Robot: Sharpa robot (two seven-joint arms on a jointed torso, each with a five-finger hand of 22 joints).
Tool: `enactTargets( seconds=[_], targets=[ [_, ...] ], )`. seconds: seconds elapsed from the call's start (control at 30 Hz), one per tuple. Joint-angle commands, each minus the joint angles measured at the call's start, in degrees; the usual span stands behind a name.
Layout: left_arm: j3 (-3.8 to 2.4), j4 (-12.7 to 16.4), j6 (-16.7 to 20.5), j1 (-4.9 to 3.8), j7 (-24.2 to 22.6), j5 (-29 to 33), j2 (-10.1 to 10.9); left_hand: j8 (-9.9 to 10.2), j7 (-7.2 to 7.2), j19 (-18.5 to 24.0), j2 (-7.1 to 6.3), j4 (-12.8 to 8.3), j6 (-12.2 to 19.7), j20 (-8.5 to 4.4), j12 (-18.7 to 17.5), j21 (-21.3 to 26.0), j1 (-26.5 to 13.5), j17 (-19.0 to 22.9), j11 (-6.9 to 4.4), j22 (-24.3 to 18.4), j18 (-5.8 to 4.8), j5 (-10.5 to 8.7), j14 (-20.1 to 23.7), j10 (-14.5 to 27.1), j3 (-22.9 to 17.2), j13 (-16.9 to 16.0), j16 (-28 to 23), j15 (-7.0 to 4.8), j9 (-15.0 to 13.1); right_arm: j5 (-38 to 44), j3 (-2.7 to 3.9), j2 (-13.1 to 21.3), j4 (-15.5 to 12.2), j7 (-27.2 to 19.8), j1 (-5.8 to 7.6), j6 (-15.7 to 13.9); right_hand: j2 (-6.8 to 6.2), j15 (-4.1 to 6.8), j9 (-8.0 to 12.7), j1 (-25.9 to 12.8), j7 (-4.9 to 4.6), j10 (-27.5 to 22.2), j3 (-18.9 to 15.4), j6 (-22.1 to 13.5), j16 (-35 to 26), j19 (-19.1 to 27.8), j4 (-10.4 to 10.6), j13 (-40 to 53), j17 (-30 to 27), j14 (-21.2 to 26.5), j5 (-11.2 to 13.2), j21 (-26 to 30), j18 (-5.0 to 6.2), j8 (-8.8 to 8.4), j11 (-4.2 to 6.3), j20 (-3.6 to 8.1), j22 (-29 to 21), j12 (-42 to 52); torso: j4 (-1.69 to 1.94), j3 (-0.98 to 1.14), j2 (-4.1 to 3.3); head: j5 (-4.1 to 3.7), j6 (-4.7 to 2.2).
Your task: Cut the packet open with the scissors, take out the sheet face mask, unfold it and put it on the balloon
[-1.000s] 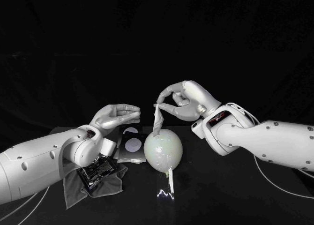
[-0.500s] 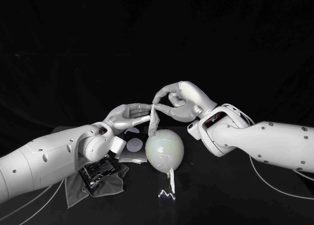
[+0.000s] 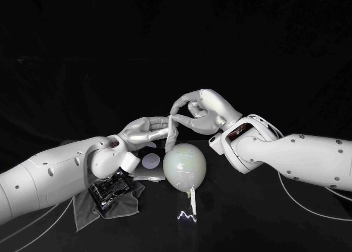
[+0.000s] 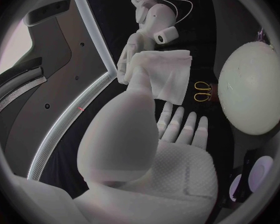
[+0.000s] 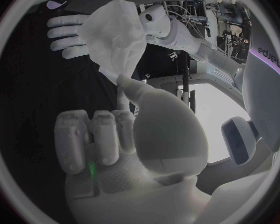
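The mask (image 3: 171, 134) hung as a narrow folded strip just above the balloon (image 3: 184, 167). Its lower end was close to the balloon's top, but whether the two touched I could not tell. The right hand (image 3: 198, 113) pinched its upper end between thumb and a finger, with the other fingers curled close by.

A second before, the left hand (image 3: 144, 130) had been half open well off to the side. It had since come across, and its fingertips lay at the middle of the strip. I judged this to be the start of the unfolding. Cutting and taking out looked done, with what seemed to be the packet (image 3: 149, 160) lying on the table (image 3: 244, 210) beside the balloon. The mask needed a second hold before it could be spread.

The head view showed the mask nearly edge-on. The left wrist view showed it as a broad folded pad. There the left hand was spread rather than closed, its thumb up against the cloth and its fingers (image 4: 185, 127) straight and apart from it, so I judged it had no grip yet. That view also showed the scissors (image 4: 202, 91) lying near the balloon. The right wrist view gave the other side: the left hand's fingers flat behind the cloth, the right thumb at its corner. A grey cloth (image 3: 119, 207) lay under the left arm.
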State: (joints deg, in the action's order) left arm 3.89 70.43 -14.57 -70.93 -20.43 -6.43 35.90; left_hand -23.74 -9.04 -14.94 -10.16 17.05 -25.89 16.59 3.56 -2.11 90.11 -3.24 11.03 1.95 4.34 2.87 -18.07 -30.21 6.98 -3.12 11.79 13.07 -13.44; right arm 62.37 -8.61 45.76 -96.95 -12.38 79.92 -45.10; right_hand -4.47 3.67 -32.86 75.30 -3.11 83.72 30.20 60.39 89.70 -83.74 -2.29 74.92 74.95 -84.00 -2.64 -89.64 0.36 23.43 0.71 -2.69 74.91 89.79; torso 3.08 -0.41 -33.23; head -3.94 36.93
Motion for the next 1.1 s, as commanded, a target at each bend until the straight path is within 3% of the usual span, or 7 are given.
enactTargets(
  seconds=[0.03, 0.17, 0.37, 0.53, 0.6, 0.63, 1.1],
  targets=[
    [-0.12, -0.04, -6.23, -0.15, 0.39, 4.36, -0.21, -0.46, -4.30, -0.48, 0.86, -0.11, -0.47, 0.04, 0.48, 0.05, -0.16, -0.24, 0.34, 0.12, 1.08, -0.13, -1.26, -1.44, -0.53, -0.13, 0.68, 0.06, -0.08, -0.10, 0.03, -0.18, 0.17, -0.72, -0.02, 0.81, 0.09, 0.28, -0.04, -0.29, -0.22, 6.28, 0.43, 0.39, 0.30, -6.26, 0.00, 15.08, 15.05, -6.00, -0.15, -0.36, -0.36, 0.19, -0.02, 0.31, 15.09, 0.21, 0.02, 0.01, -0.01, 0.06, 0.08],
    [-0.12, -0.18, -7.29, -0.18, 0.67, 5.37, -0.23, -1.61, -4.87, -1.08, 2.37, -0.30, -1.81, 0.08, 1.67, -0.05, 0.19, -0.71, 1.25, 0.20, 2.24, -0.16, -3.97, -6.93, -1.12, -0.58, 1.81, -0.25, -0.51, -0.18, 0.01, -0.25, 0.28, -0.75, -0.05, 1.09, 0.09, 0.28, -0.04, -0.29, -0.22, 6.28, 0.43, 0.39, 0.30, -6.26, 0.00, 15.08, 15.05, -6.00, -0.15, -0.36, -0.36, 0.19, -0.02, 0.31, 15.09, 0.21, 0.03, 0.02, -0.02, 0.06, 0.10],
    [-0.13, -0.54, -8.25, -0.23, 1.14, 5.96, -0.31, -3.19, -4.99, -1.69, 3.50, -0.55, -4.05, 0.19, 3.06, -0.13, 1.07, -1.41, 1.69, 0.28, 3.10, -0.16, -8.14, -14.02, -1.10, -0.97, 3.48, -0.11, -1.06, -0.32, -0.02, -0.26, 0.54, -0.81, -0.09, 1.49, 0.08, 0.27, -0.11, -0.35, -0.23, 6.28, 0.48, 0.33, 0.30, -6.26, 0.00, 15.08, 15.05, -6.00, -0.15, -0.36, -0.36, 0.25, -0.03, 0.31, 15.09, 0.21, 0.01, 0.03, 0.02, 0.13, 0.30],
    [-0.13, -0.76, -8.25, -0.28, 1.60, 5.77, -0.51, -3.51, -5.16, -1.78, 3.86, -0.65, -4.74, 0.23, 3.30, -0.12, 1.57, -1.81, 1.89, 0.28, 3.17, -0.18, -10.61, -15.54, -0.74, -0.90, 4.38, -0.10, -1.05, -0.62, -0.05, -0.33, 0.83, -0.91, -0.14, 1.74, 0.08, 0.27, -0.11, -0.35, -0.23, 6.28, 0.48, 0.33, 0.30, -6.26, 0.00, 15.08, 15.05, -6.00, -0.15, -0.36, -0.36, 0.25, -0.03, 0.31, 15.09, 0.21, -0.03, 0.04, 0.00, 0.22, 0.32],
    [-0.14, -0.79, -8.20, -0.30, 1.78, 5.38, -0.61, -3.79, -5.18, -1.96, 4.11, -0.70, -5.33, 0.28, 3.65, -0.15, 1.81, -2.30, 2.03, 0.30, 3.24, -0.18, -13.34, -16.79, -0.44, -0.94, 5.62, -0.31, -1.07, -0.71, -0.06, -0.42, 0.92, -0.97, -0.15, 1.82, 0.08, 0.27, -0.11, -0.35, -0.23, 6.28, 0.48, 0.33, 0.30, -6.26, 0.00, 15.08, 15.05, -6.00, -0.15, -0.36, -0.36, 0.25, -0.03, 0.31, 15.09, 0.21, -0.02, 0.05, 0.01, 0.23, 0.30],
    [-0.14, -0.80, -8.19, -0.32, 1.96, 5.13, -0.71, -4.16, -5.15, -2.58, 4.39, -0.73, -6.21, 0.24, 4.35, -0.26, 1.91, -3.03, 2.09, 0.39, 3.49, -0.19, -17.09, -18.73, -0.03, -1.14, 7.45, -0.43, -1.11, -0.76, -0.06, -0.49, 0.98, -1.00, -0.16, 1.90, 0.08, 0.27, -0.15, -0.38, -0.23, 6.28, 0.50, 0.30, 0.30, -6.26, 0.00, 15.08, 15.05, -6.00, -0.15, -0.36, -0.36, 0.28, -0.03, 0.30, 15.09, 0.21, -0.01, 0.05, 0.02, 0.22, 0.28],
    [-0.13, -1.35, -6.26, -0.54, 3.52, 3.10, -1.72, -4.56, -6.02, -6.87, 5.72, -0.81, -8.83, 0.34, 5.81, -1.04, 2.22, -4.28, 1.33, 0.93, 4.20, -0.19, -21.06, -23.36, 2.50, -1.36, 9.15, -1.58, -0.68, -1.13, -0.07, -0.93, 0.56, -1.61, -0.19, 2.10, 0.06, 0.26, -0.21, -0.44, -0.23, 6.28, 0.53, 0.23, 0.30, -6.26, 0.01, 15.08, 15.05, -6.00, -0.15, -0.36, -0.36, 0.32, -0.04, 0.30, 15.09, 0.21, -0.01, 0.09, 0.01, 0.28, 0.27]
  ],
)
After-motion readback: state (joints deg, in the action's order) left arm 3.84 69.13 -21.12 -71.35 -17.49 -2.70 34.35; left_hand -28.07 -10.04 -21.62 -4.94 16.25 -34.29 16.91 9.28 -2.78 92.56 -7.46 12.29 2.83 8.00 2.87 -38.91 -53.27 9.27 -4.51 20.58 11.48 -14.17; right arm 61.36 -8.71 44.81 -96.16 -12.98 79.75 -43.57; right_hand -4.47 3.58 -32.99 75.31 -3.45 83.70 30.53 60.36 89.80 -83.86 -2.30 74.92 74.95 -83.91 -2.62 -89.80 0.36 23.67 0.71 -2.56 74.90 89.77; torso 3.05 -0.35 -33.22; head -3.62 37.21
